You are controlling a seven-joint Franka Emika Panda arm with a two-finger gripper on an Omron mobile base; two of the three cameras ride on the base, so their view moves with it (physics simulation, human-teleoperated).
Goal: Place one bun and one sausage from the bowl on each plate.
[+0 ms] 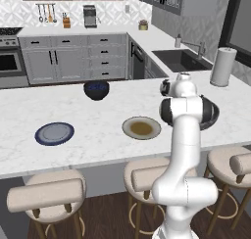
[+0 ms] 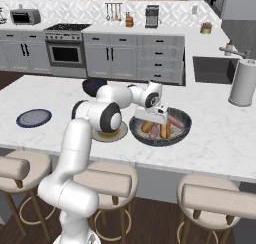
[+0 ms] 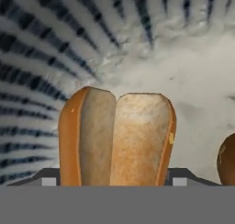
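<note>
Hand view puts a bun [image 3: 117,138] in the bowl [image 3: 41,58] dead ahead, lengthwise between my gripper [image 3: 111,181] tips, which sit apart flanking it, not yet clamped.

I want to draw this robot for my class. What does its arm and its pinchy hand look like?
The arm is smooth, glossy white, built of fat rounded tubes. Its joints have dark, almost black round caps, like big buttons. No cables or writing show. The gripper is a blocky white hand with two small dark finger tips, each with a pale grey square pad.
</note>
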